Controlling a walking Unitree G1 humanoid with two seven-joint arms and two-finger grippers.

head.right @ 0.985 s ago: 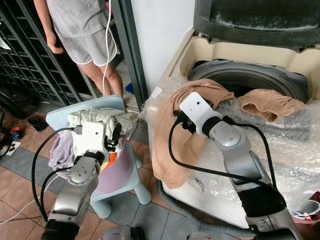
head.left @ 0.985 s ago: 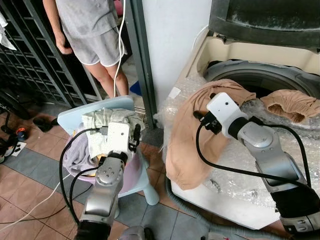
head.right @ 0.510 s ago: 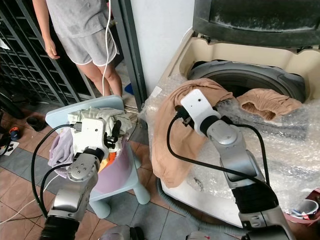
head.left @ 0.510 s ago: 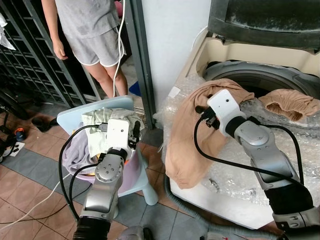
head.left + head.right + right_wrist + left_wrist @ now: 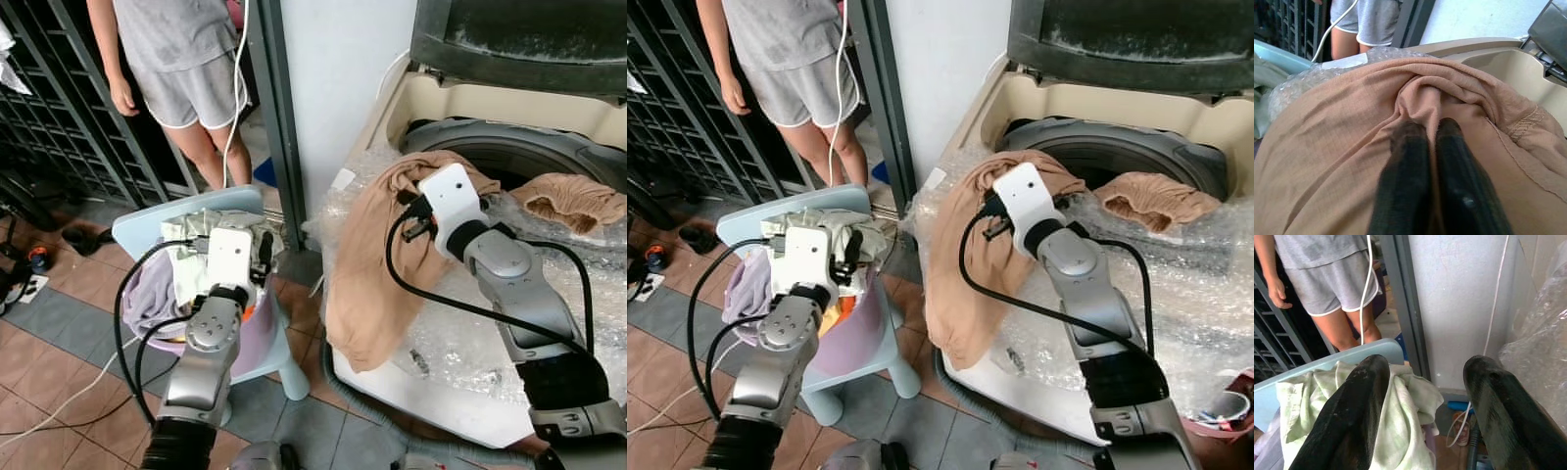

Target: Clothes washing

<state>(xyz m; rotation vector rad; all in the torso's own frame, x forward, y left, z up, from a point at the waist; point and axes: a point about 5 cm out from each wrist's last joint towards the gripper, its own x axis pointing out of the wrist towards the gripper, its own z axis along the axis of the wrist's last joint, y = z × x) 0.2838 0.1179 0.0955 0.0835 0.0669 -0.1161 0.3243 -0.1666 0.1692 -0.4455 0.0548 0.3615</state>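
**A:** ok so where's it at w/ the washing? I'm standing right by the door and can't tell tbh

**B:** loading step imo. The right gripper (image 5: 1425,142) has its two black fingers pressed together on a bunched fold of the big tan fabric garment (image 5: 377,264). That thing's draped over the front edge of the beige top-loading washing machine (image 5: 431,103), most of it hanging down the bubble-wrapped front towards the floor. Not in the drum yet

**A:** and the dark round drum opening (image 5: 1136,162)?

**B:** just behind the gripper, lid up. There's a second tan piece of cloth (image 5: 573,201) lying on the rim further right

**A:** left arm doing anything?

**B:** nah, left gripper (image 5: 1425,396) is spread wide, holding nothing, hovering above the pale green crumpled cloth (image 5: 1396,426) on top of the pile in the lilac plastic laundry basket (image 5: 257,338). Basket sits on a light blue plastic chair (image 5: 181,217). Also a person in grey shorts (image 5: 191,83) standing by the black metal gate (image 5: 59,127), well apart from the arms

**A:** so next move?

**B:** my guess: lift the pinched fold up and back over the rim so the hanging part follows into the drum. Lots of cloth dangling, so it prob needs a high lift or a regrip, else it slides back out
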